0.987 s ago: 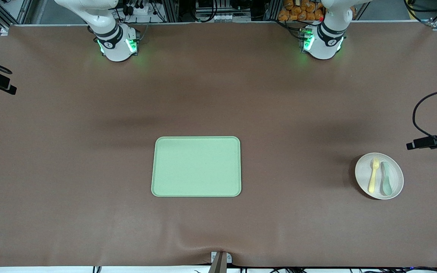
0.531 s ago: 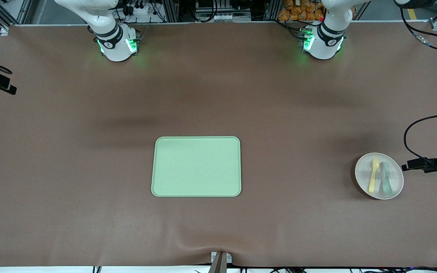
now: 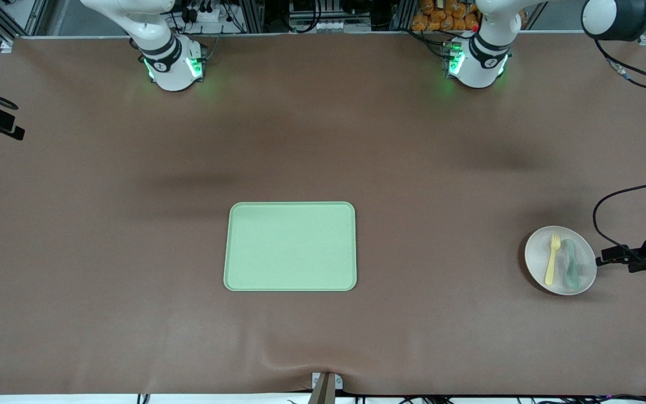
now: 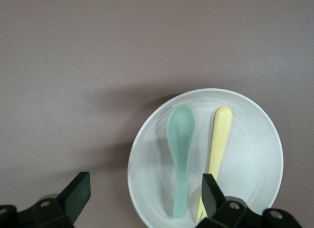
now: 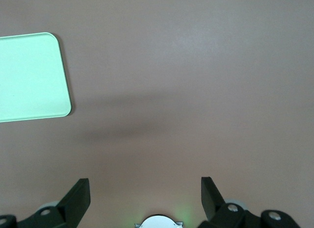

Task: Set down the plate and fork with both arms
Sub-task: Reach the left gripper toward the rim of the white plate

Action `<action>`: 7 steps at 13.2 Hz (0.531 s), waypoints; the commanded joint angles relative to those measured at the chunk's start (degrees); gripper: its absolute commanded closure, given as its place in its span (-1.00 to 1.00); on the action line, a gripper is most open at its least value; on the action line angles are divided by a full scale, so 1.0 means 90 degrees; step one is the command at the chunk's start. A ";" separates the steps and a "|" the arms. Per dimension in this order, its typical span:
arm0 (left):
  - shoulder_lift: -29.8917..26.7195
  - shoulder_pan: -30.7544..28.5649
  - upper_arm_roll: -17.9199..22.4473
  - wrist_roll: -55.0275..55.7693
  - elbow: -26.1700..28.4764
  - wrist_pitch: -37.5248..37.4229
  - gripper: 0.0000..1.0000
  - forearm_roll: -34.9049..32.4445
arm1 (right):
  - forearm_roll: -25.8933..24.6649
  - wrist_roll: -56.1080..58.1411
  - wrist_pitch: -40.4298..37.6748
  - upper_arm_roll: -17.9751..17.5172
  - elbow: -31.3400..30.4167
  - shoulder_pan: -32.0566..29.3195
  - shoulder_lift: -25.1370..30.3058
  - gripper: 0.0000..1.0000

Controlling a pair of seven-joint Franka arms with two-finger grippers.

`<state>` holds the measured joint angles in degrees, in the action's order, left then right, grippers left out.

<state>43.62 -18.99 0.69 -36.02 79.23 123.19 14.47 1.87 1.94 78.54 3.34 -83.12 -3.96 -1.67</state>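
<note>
Left end effector (image 4: 142,201): fingers spread wide, empty, hanging over the plate's edge.
Right end effector (image 5: 142,201): spread, empty, waiting over bare counter (image 3: 132,314) near its base.
Plate (image 3: 583,251): toward the left arm's end; likely light, stiff, slick plastic; pinch the raised rim.
Fork (image 3: 552,259): yellow, thin, lying in the plate beside a grey-green spoon (image 3: 570,265); grip mid-handle.
Tray (image 3: 290,246): pale green, mid-counter.

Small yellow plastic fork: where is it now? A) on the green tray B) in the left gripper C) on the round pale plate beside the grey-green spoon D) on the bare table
C: the small yellow plastic fork lies on the round pale cream plate beside the grey-green spoon, with no gripper fingers touching it.
</note>
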 commanded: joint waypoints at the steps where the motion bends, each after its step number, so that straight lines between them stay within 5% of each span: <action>1: 0.0270 -0.0135 -0.0028 -0.0206 -0.0180 0.0024 -0.82 0.0316 | -0.0081 -0.0040 0.0004 0.0019 -0.0051 0.0059 0.0087 -1.00; 7: 0.0475 -0.0272 -0.0048 -0.0392 -0.0161 0.0024 -0.41 0.0482 | -0.0081 -0.0040 -0.0006 0.0019 -0.0051 0.0059 0.0078 -1.00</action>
<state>46.87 -21.08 0.71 -37.75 79.14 123.53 17.00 1.87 1.94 78.54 3.34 -83.13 -3.96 -1.67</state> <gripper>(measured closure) 0.229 0.000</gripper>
